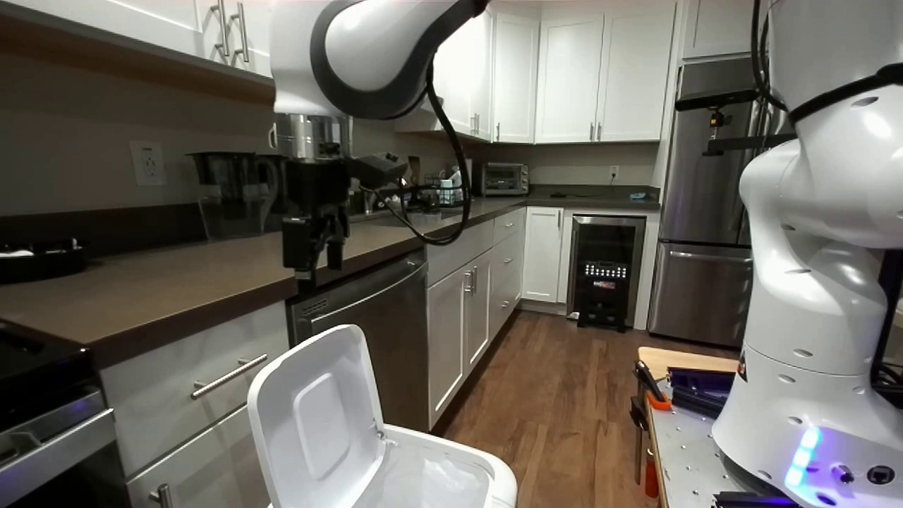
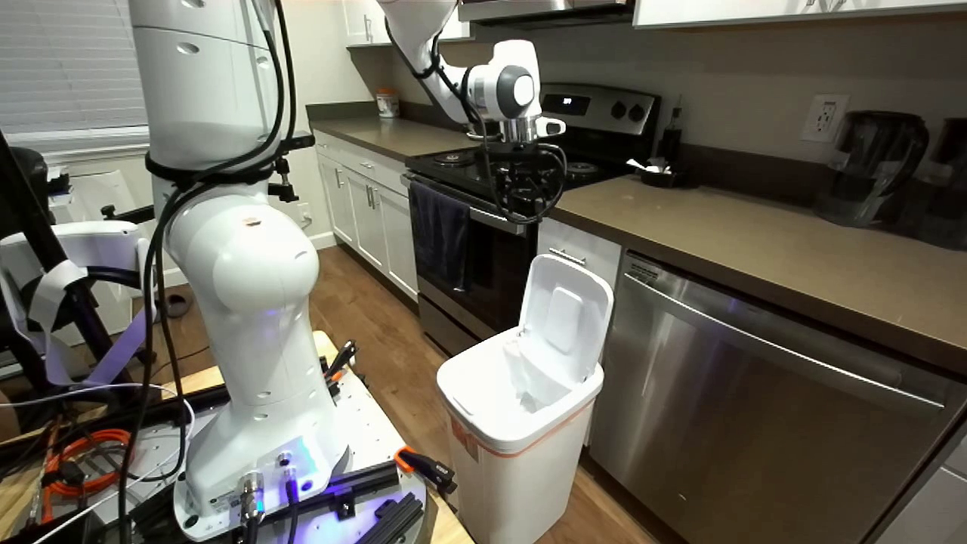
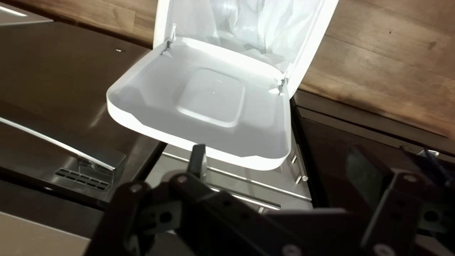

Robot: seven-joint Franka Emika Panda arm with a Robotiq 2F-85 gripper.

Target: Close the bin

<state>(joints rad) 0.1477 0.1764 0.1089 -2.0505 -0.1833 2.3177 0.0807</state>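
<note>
The white bin [image 2: 521,476] stands on the floor in front of the cabinets, with a liner inside. Its white lid [image 2: 568,317] is open and stands up on its hinge on the cabinet side; it also shows in an exterior view [image 1: 321,416] and in the wrist view [image 3: 213,103]. The bin's rim shows in the wrist view [image 3: 314,42]. My black gripper [image 1: 314,262] points down above the raised lid, apart from it in the exterior views. In the wrist view the gripper's fingers [image 3: 280,160] are spread wide, with nothing held between them.
A brown countertop [image 1: 176,282] edge runs close beside the gripper. A steel dishwasher [image 2: 755,393], a stove [image 2: 483,249] and a drawer handle [image 1: 229,377] stand beside the bin. The robot's table [image 2: 378,423] carries pliers [image 2: 427,468] near the bin. Pitchers [image 2: 869,170] stand on the counter.
</note>
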